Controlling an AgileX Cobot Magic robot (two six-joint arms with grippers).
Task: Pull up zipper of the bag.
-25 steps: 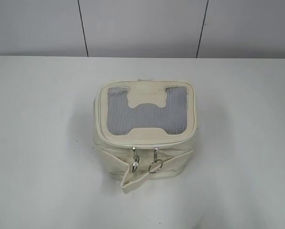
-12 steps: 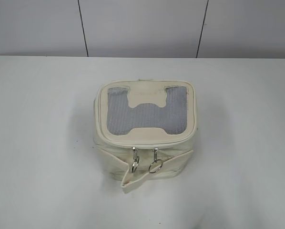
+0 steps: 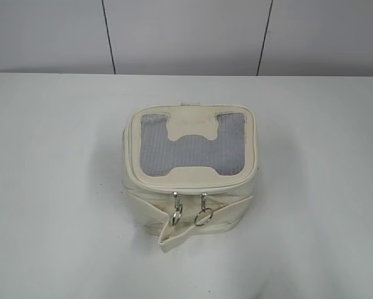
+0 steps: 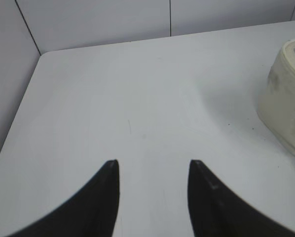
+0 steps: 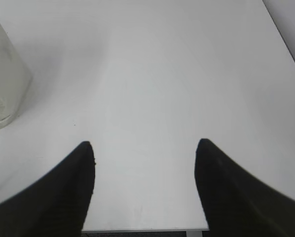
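No change since earlier frames. Bag (image 3: 190,169) mid-bench (image 3: 55,187), two zipper (image 3: 189,194) sliders side by side at near lid edge. Left hand (image 4: 153,165) part open and right hand (image 5: 145,145) spread wide, both holding nothing, well apart from bag.

White matte table (image 3: 55,187) extending to a pale grey panelled wall (image 3: 186,34) divided by two thin dark vertical seams, the table's rounded far-left corner (image 4: 43,53) meeting a side wall (image 4: 7,74), under soft, even light with faint diffuse shadows.
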